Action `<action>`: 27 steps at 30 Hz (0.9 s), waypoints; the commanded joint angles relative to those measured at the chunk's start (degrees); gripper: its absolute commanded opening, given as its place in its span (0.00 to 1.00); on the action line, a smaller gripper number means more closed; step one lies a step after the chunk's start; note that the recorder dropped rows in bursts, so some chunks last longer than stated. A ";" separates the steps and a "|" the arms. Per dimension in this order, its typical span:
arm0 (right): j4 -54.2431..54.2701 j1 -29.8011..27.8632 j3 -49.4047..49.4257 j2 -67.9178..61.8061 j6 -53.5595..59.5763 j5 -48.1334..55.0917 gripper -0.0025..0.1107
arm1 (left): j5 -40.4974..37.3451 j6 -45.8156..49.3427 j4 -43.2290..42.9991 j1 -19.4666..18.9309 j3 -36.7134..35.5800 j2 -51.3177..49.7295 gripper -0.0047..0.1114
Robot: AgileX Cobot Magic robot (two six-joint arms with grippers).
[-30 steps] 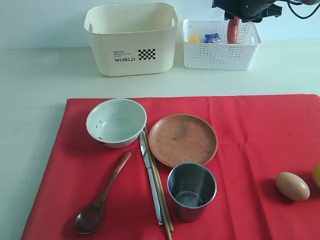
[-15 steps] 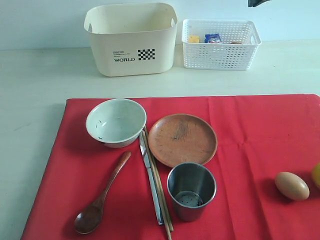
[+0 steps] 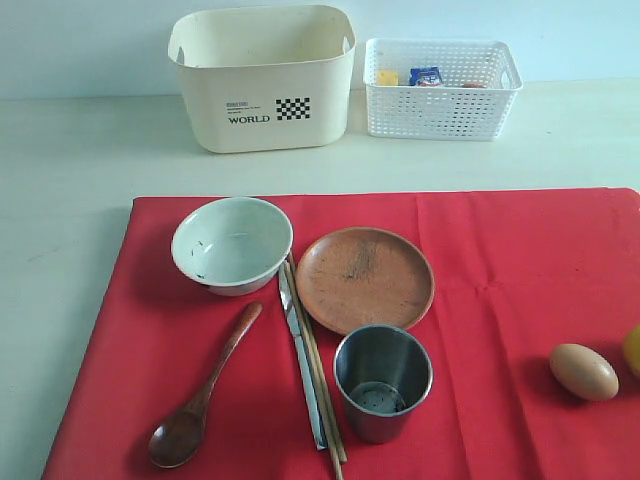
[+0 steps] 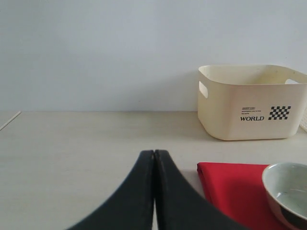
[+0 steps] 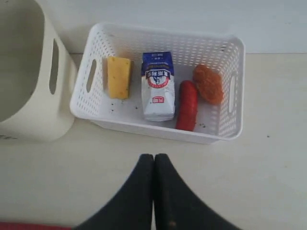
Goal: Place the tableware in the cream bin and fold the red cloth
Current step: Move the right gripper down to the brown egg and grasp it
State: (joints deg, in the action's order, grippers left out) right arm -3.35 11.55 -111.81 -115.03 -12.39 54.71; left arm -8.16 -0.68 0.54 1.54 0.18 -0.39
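Note:
On the red cloth (image 3: 520,260) lie a pale bowl (image 3: 232,243), a brown plate (image 3: 365,278), a steel cup (image 3: 383,382), a dark wooden spoon (image 3: 200,398), a silver knife (image 3: 301,365) and wooden chopsticks (image 3: 322,385). The cream bin (image 3: 263,76) stands behind the cloth, empty as far as I see. Neither arm shows in the exterior view. My left gripper (image 4: 154,152) is shut and empty, well above the table beside the cloth corner (image 4: 230,184), facing the cream bin (image 4: 252,100). My right gripper (image 5: 154,156) is shut and empty above the table in front of the white basket (image 5: 158,127).
The white lattice basket (image 3: 440,90) right of the bin holds cheese (image 5: 118,76), a milk carton (image 5: 158,86), a red sausage (image 5: 187,105) and an orange-brown piece (image 5: 208,84). An egg (image 3: 583,371) and a yellow thing (image 3: 633,350) lie at the cloth's right edge.
The right arm, which hung over the basket with the red sausage, has left the exterior view. The sausage now lies in the basket and the right gripper has shut.

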 commanded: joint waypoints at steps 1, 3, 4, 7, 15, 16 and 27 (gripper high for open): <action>-0.12 1.11 2.20 1.18 0.30 -1.53 0.02 | 0.12 -0.15 0.70 -0.08 -0.18 0.39 0.05; -0.24 1.45 3.11 1.65 0.17 -1.64 0.02 | 0.12 -0.15 0.70 -0.08 -0.18 0.39 0.05; -0.24 1.61 3.66 2.05 0.17 -1.72 0.02 | 0.12 -0.15 0.70 -0.08 -0.18 0.39 0.05; -0.24 1.78 5.46 3.26 0.17 -2.83 0.02 | 0.12 -0.15 0.70 -0.08 -0.18 0.39 0.05; -1.72 1.78 11.28 7.27 -0.98 -4.28 0.02 | 0.12 -0.15 0.70 -0.08 -0.18 0.39 0.05; -1.72 1.78 12.14 7.81 -1.08 -4.50 0.02 | 0.12 -0.15 0.70 -0.08 -0.18 0.39 0.05; -1.60 1.78 23.20 14.22 -2.70 -7.12 0.02 | 0.12 -0.15 0.70 -0.08 -0.18 0.39 0.05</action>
State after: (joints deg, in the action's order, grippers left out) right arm -4.37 13.23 -91.23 -102.86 -14.76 48.53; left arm -8.16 -0.68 0.54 1.54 0.18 -0.39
